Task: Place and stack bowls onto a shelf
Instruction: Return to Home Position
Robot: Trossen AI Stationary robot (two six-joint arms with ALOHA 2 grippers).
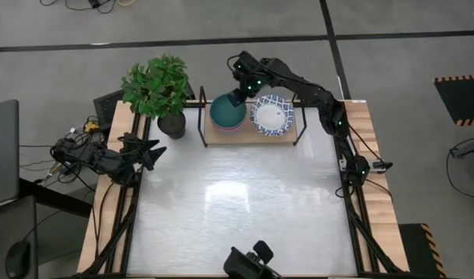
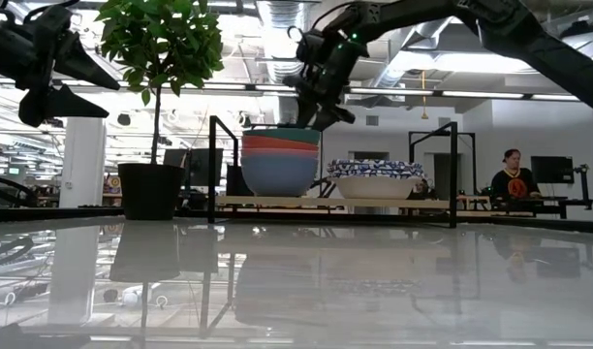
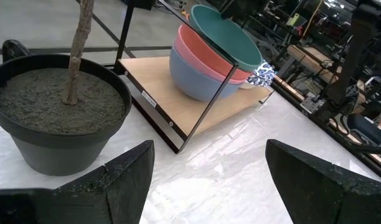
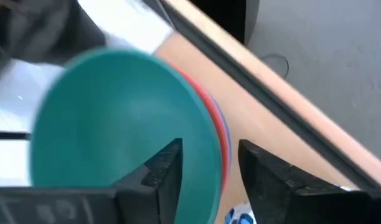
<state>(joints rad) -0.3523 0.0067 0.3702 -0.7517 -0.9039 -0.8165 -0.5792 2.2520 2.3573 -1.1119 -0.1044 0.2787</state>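
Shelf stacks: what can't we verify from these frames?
- Patterned bowls: count. Low view merges the rims, and high view shows only the top one.
- Blue bowl: hidden under teal bowl in high view.
- Right gripper: whether it touches the teal rim. They overlap in low view.

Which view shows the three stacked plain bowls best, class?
The low view: the stack of blue, red and teal plain round bowls appears side-on, every layer distinct. The high view shows mostly the teal top bowl; the left wrist view shows all three behind a black wire frame; the right wrist view mostly teal interior.
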